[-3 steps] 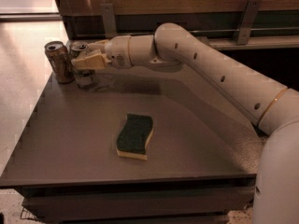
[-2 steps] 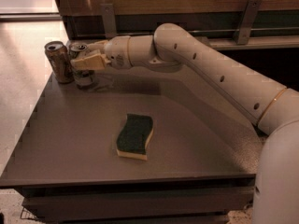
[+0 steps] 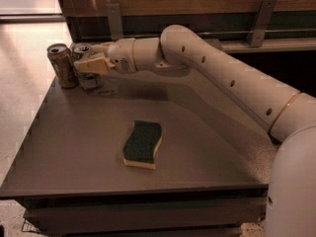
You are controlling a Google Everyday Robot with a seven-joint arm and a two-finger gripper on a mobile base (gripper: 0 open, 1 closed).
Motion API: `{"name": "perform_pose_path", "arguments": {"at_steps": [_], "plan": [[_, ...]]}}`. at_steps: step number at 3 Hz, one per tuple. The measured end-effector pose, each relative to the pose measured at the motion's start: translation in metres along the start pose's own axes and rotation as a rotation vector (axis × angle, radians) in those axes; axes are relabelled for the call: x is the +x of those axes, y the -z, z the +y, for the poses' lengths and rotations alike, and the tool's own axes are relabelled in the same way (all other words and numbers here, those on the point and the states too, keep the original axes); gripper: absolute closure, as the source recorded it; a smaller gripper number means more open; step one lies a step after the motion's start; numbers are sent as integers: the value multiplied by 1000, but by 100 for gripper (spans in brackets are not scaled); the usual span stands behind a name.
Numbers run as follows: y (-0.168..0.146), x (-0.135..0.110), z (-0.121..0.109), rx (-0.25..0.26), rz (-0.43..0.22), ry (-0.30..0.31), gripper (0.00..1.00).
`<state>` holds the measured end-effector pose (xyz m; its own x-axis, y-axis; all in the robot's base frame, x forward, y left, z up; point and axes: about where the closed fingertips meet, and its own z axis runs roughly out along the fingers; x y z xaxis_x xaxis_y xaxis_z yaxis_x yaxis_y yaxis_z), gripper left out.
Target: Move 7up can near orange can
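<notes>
The orange can (image 3: pixel 61 65) stands upright at the table's far left corner. The 7up can (image 3: pixel 82 49) stands right beside it on its right, almost touching; only its silver top and its lower part show. My gripper (image 3: pixel 83 58) reaches in from the right at can height. Its fingers (image 3: pixel 94 63) sit on either side of the 7up can and hide the can's middle. The gripper is open around the 7up can, which rests on the grey table (image 3: pixel 212 147).
A green sponge with a yellow underside (image 3: pixel 142 143) lies mid-table, nearer the front. A wooden wall panel with a metal rail (image 3: pixel 256 43) runs behind the table. My arm (image 3: pixel 222 80) crosses the table's back right. The table's left edge is close to the cans.
</notes>
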<state>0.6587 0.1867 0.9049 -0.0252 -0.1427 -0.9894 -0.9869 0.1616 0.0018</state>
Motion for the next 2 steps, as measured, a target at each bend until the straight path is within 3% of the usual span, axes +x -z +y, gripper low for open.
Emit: {"name": "perform_pose_path", "arguments": {"at_steps": [1,2], "plan": [[-2,0,1,-3,0,0,0],[-2,0,1,-3,0,0,0]]}}
